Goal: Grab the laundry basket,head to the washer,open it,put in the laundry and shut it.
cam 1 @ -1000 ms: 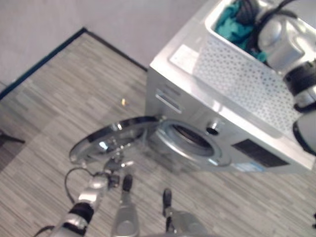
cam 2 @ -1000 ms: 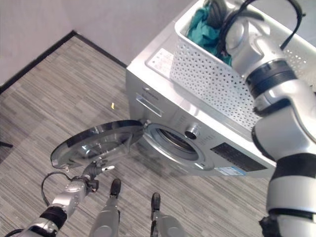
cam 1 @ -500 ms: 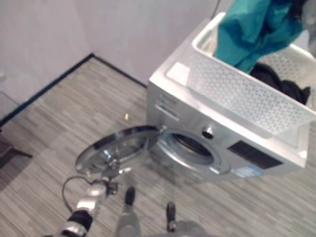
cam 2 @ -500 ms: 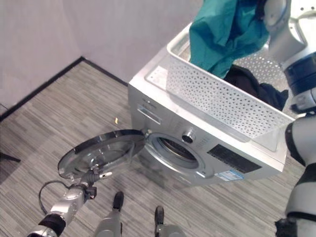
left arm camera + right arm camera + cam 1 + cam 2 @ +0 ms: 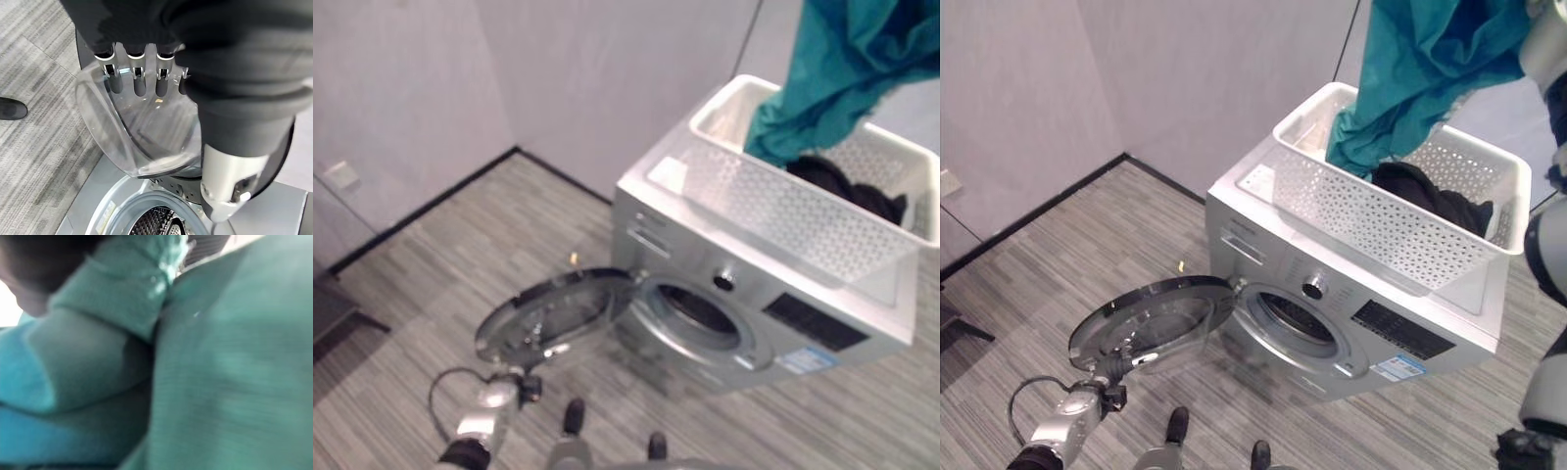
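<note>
The silver washer (image 5: pixel 1263 206) stands with its round door (image 5: pixel 1151 328) swung wide to the left, so the drum opening (image 5: pixel 1293 315) is bare. On its top sits the white perforated laundry basket (image 5: pixel 1381 220) with a dark garment (image 5: pixel 1425 196) inside. A teal garment (image 5: pixel 1420 69) hangs down into the basket from my right hand (image 5: pixel 39 264), whose fingers are buried in the cloth. My left hand (image 5: pixel 1121 364) is open at the door's outer edge. Its straight fingers (image 5: pixel 139 81) rest against the door glass.
Grey walls with a dark baseboard (image 5: pixel 1048 201) meet in a corner behind the washer. A small yellow scrap (image 5: pixel 1181 264) lies on the wood-pattern floor. A dark object (image 5: pixel 955 328) sticks in at the left edge.
My right hand came out of the basket and pulled the teal garment up, its lower end still inside. The camera has tilted up. My left hand stayed at the door.
</note>
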Robot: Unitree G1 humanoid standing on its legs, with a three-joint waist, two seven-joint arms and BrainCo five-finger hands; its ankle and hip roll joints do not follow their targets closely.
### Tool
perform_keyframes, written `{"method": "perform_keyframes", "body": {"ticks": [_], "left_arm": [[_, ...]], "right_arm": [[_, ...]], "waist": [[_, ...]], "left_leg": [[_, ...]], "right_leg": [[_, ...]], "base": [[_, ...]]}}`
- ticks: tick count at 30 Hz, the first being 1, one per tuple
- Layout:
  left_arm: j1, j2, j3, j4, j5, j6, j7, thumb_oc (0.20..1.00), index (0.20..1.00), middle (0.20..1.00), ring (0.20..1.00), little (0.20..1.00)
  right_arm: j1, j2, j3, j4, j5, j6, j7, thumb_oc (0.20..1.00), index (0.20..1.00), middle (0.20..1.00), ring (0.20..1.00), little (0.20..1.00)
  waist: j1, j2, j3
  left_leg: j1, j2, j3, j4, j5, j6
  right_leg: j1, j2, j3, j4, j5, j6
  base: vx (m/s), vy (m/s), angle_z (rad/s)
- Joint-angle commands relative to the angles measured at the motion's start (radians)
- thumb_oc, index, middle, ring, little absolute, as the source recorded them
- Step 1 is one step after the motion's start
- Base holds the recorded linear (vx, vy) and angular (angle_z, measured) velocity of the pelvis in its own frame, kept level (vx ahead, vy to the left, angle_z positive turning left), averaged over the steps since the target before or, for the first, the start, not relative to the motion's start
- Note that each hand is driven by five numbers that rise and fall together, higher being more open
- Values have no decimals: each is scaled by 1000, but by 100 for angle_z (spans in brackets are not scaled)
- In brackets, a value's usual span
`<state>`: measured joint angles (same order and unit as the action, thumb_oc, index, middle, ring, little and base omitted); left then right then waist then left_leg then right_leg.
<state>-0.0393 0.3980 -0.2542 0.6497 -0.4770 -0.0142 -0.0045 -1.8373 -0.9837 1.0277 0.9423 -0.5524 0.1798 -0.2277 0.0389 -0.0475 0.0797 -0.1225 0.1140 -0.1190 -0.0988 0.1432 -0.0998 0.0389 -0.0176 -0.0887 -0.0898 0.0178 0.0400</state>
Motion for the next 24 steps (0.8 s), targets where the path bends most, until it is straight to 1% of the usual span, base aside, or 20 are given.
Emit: {"method": "perform_keyframes", "body": {"ticks": [1, 2, 4, 10, 14, 16, 24], "left_arm": [[-41, 50, -47, 1, -23, -45, -6, 1000, 1000, 1000, 1000, 1000], [-42, 47, -53, 5, -26, -49, -2, 1000, 1000, 1000, 1000, 1000], [-43, 45, -53, 6, -28, -49, -1, 1000, 1000, 1000, 1000, 1000], [-38, 42, -52, 25, -34, -56, 11, 1000, 1000, 1000, 1000, 1000], [-33, 47, -47, 25, -40, -61, 15, 1000, 1000, 1000, 1000, 1000], [-28, 53, -43, 18, -42, -67, 16, 1000, 1000, 1000, 1000, 1000], [-19, 66, -41, -4, -31, -76, 21, 1000, 1000, 1000, 1000, 1000]], "right_arm": [[-190, -43, 90, 63, -44, 39, -84, 200, 200, 200, 200, 200], [-210, -41, 105, 72, -43, 41, -105, 200, 200, 200, 200, 200], [-217, -41, 114, 76, -45, 42, -108, 200, 200, 200, 200, 200], [-270, -55, 145, 102, -24, 44, -161, 200, 200, 200, 200, 200], [-314, -59, 186, 140, -6, 40, -172, 200, 200, 200, 200, 200], [-356, -56, 224, 162, 13, 34, -184, 200, 200, 200, 200, 200], [-453, -47, 300, 176, 43, 24, -198, 200, 200, 200, 200, 200]], "waist": [[24, -41, -53], [24, -45, -60], [24, -45, -61], [25, -53, -79], [26, -58, -89], [26, -60, -95], [23, -66, -117]], "left_leg": [[62, 91, 22, 36, -131, 3], [67, 91, 22, 35, -132, 1], [69, 91, 22, 34, -132, 1], [82, 95, 21, 29, -138, -2], [88, 95, 21, 28, -139, -5], [92, 96, 21, 27, -140, -7], [97, 97, 25, 25, -143, -13]], "right_leg": [[-12, -111, -25, 84, -76, 85], [-6, -110, -27, 82, -77, 85], [-2, -110, -27, 80, -77, 85], [9, -110, -31, 74, -77, 89], [15, -110, -33, 72, -76, 90], [18, -111, -37, 71, -76, 90], [26, -114, -44, 60, -69, 94]], "base": [[42, -12, 4], [0, 0, 0], [7, -1, 2], [6, -2, 1], [0, 0, 0], [0, 0, 0], [0, 0, 1]]}}
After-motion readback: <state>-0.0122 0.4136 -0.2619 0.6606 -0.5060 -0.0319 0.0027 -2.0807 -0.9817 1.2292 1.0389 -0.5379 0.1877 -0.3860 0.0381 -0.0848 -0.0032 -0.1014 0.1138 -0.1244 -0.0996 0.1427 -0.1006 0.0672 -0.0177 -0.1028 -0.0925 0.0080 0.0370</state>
